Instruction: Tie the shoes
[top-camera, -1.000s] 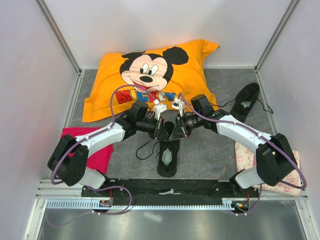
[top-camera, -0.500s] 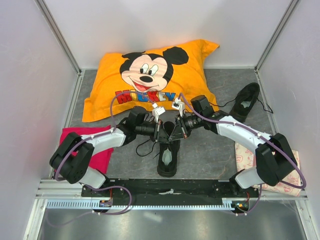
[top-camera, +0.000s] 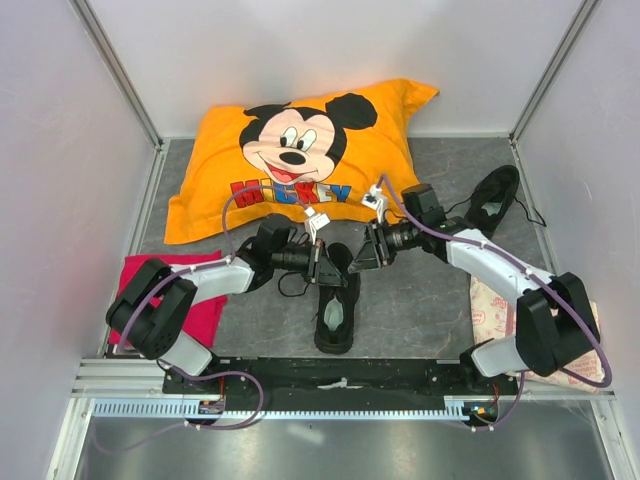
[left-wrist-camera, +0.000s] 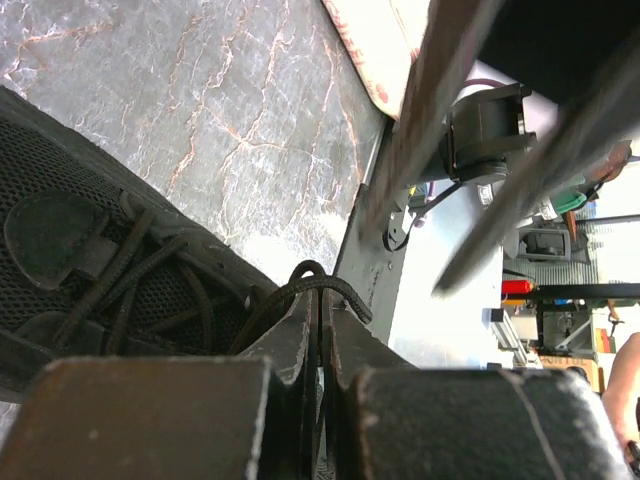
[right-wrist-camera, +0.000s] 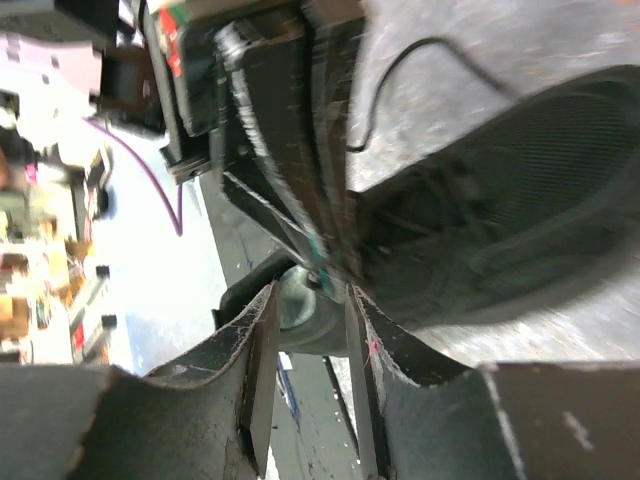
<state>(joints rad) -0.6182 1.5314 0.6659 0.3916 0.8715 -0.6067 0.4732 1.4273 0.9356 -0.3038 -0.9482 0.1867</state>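
Note:
One black shoe (top-camera: 337, 305) lies in the middle of the grey mat, heel opening toward the arm bases. My left gripper (top-camera: 319, 266) is at its lace area and is shut on a loop of its black lace (left-wrist-camera: 322, 287), which arches over the fingertips. The shoe's laced top (left-wrist-camera: 110, 260) shows at the left of the left wrist view. My right gripper (top-camera: 362, 258) is just right of the shoe's toe, open and empty; in the right wrist view (right-wrist-camera: 308, 300) the shoe (right-wrist-camera: 500, 230) lies beyond its jaws. The second shoe (top-camera: 492, 205) lies at the back right.
An orange Mickey pillow (top-camera: 300, 140) fills the back of the mat. A red cloth (top-camera: 195, 305) lies at the left. A pale patterned packet (top-camera: 492, 310) lies at the right under the right arm. White walls close in both sides.
My right gripper has pulled away to the right from the left gripper and the shoe's laces. The left gripper has stayed at the laces, its arm lower.

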